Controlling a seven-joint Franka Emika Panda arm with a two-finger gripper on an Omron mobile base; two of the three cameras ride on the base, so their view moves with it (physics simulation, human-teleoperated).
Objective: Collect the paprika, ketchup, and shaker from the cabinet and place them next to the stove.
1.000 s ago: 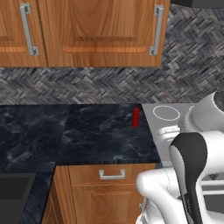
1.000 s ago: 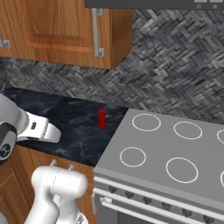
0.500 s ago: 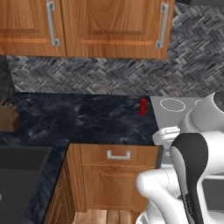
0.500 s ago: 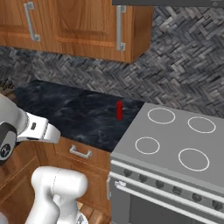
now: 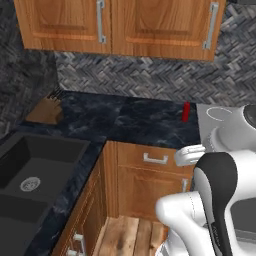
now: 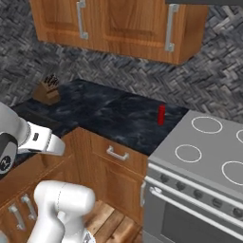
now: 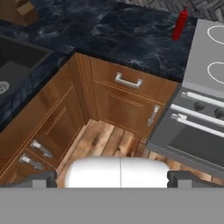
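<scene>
The ketchup (image 5: 185,112) stands upright on the dark counter (image 5: 125,125), just beside the stove (image 6: 199,147). The claw (image 7: 112,179) hangs released and empty, low before the cupboards; the bottle lies well ahead of it, up and toward the stove. A knife block (image 5: 46,110) sits by the sink (image 5: 30,170).

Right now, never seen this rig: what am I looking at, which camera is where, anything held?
It's a rendered kitchen with a white robot arm on a driving base. Two cameras sit behind the arm, left and right; the third looks along the gripper, whose jaws stand wide open and hold nothing. On the dark marble counter stands the ketchup, a slim red bottle, right beside the stove. A wooden knife block sits at the counter's far left, near the sink. Closed wooden cupboards hang above.
</scene>
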